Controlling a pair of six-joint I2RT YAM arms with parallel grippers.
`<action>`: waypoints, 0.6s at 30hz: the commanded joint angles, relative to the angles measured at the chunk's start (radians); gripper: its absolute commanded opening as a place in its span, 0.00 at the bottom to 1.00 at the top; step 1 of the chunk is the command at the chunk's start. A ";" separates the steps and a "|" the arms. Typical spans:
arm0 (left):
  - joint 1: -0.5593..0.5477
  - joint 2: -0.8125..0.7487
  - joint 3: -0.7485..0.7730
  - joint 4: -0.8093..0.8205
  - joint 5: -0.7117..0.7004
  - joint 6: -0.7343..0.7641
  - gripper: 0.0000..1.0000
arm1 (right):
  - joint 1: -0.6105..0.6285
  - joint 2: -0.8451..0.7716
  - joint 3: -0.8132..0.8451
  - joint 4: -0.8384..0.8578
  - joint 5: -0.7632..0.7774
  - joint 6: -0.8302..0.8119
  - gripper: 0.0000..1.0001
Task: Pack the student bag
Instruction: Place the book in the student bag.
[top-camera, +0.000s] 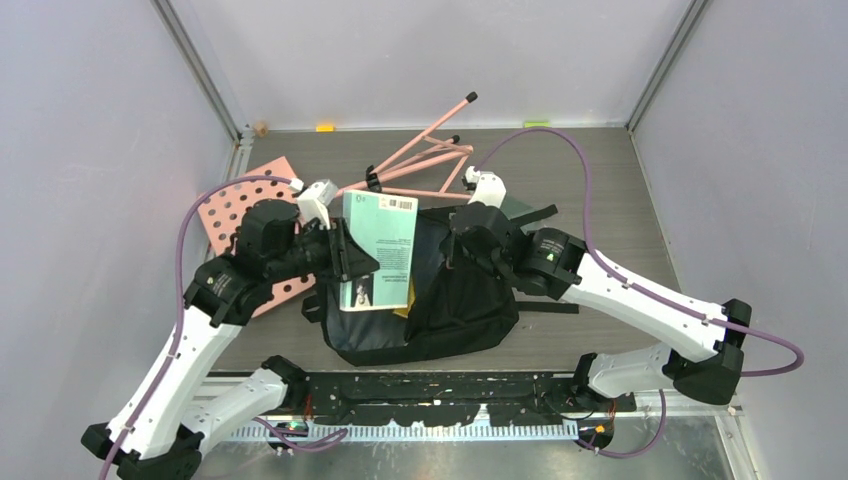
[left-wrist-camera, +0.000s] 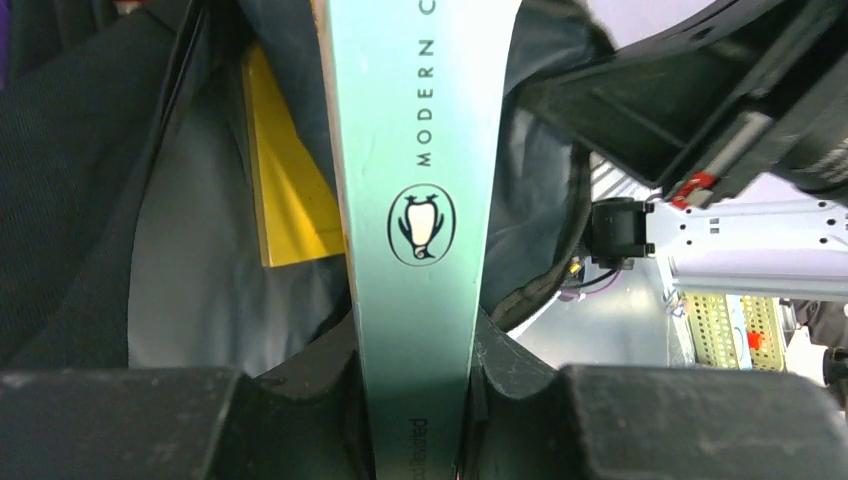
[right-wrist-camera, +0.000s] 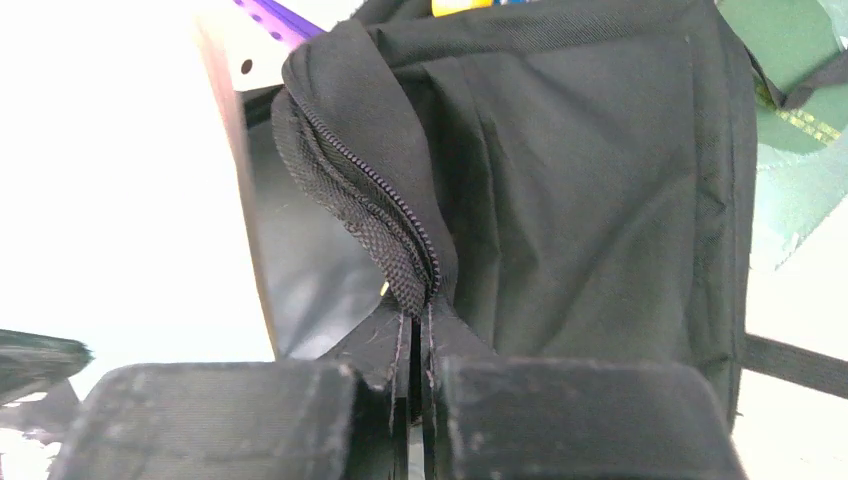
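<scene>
Student bag (top-camera: 470, 300) lies in the middle of the worktop toward its near edge, its mouth open with a flat yellow item (left-wrist-camera: 290, 190) inside. My left gripper (top-camera: 348, 258) is clamped on the spine of a teal Penguin paperback (top-camera: 380, 250) held over the bag's left side, while my right gripper (right-wrist-camera: 412, 345) pinches the zippered rim of the opening. A pink pegboard (top-camera: 235, 215) lies toward the left edge and a pink rod frame (top-camera: 425, 150) near the far edge.
</scene>
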 joint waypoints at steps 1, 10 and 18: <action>0.005 0.002 0.004 0.022 0.032 0.000 0.00 | -0.002 -0.028 0.064 0.152 0.109 0.021 0.01; 0.005 0.046 -0.098 0.039 0.030 -0.001 0.00 | -0.001 -0.061 0.044 0.259 0.068 0.009 0.01; 0.005 0.158 -0.106 0.027 0.017 0.044 0.00 | 0.006 -0.036 0.080 0.296 0.035 -0.016 0.01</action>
